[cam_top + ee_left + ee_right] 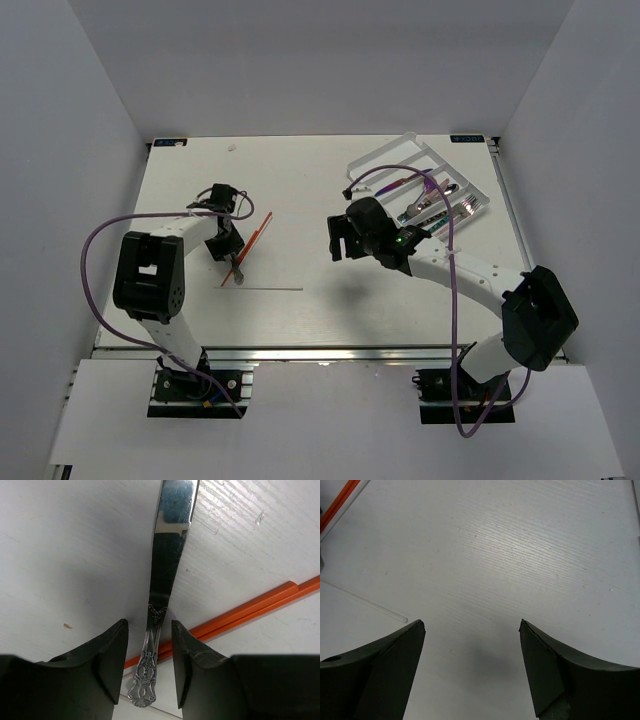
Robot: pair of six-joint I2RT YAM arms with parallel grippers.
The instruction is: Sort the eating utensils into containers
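Since my left fingers (112,660) are parted on either side of the knife (167,555) handle with a gap showing on both sides, nothing is gripped yet; left gripper (149,647) is released and straddling. Knife lies flat on the table (300,180), left of centre, blade pointing away from me. Its ornate handle end crosses an orange stick (240,611), probably another utensil, can't tell which kind. My read on handling: solid metal, stiff, some weight, polished blade will be slippery. The embossed handle is where I'd close, since the relief gives the pads something to bite on. It sits low on the table, so a shallow pinch could skate off or drag the orange stick along. A thin clear rod (365,601) lies just beside it too. Left arm is folded up tight with the wrist pitched down over the handle. Right gripper (471,630) hangs wide apart over bare table, holding nothing. That arm reaches in from its base toward the middle. The tray (385,152) sits at the far right, well apart from the knife, with several utensils (432,203) already in its compartments.
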